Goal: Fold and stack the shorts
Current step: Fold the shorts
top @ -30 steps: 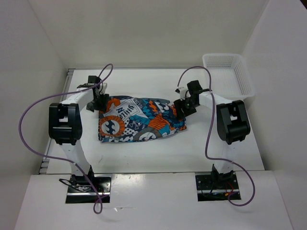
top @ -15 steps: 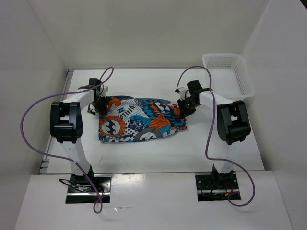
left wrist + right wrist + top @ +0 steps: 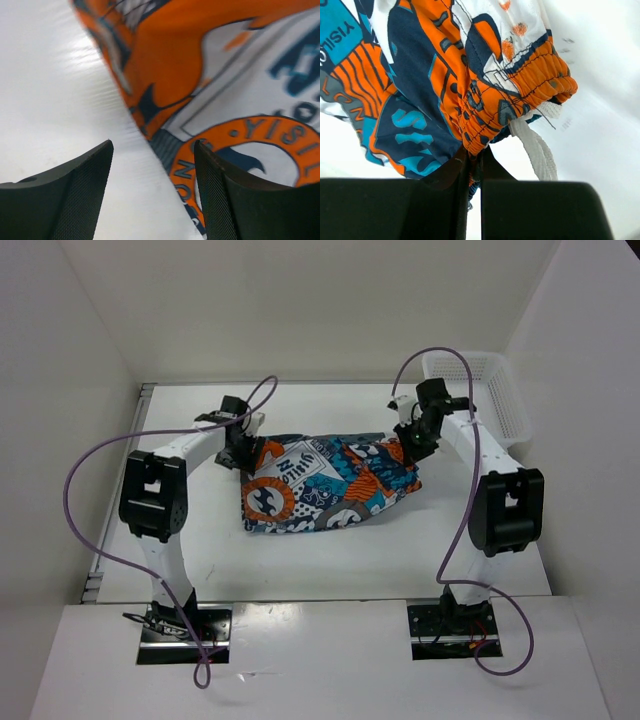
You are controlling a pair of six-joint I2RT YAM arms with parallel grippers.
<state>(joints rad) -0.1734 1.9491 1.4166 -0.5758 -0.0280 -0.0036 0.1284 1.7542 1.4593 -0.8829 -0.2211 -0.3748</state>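
Since folding needs a lifted edge, the right end effector (image 3: 474,162) clamps the waistband (image 3: 520,95) of the shorts (image 3: 325,490); the left end effector (image 3: 152,150) stands open astride their opposite edge.

Soft cloth shorts (image 3: 330,485); smooth, slightly glossy white table (image 3: 340,562)

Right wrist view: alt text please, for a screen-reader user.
The right gripper is pinched shut on the gathered orange waistband of the shorts, whose busy teal, orange and navy print fills the upper left. A white drawstring hangs beside the grip, over the white table.
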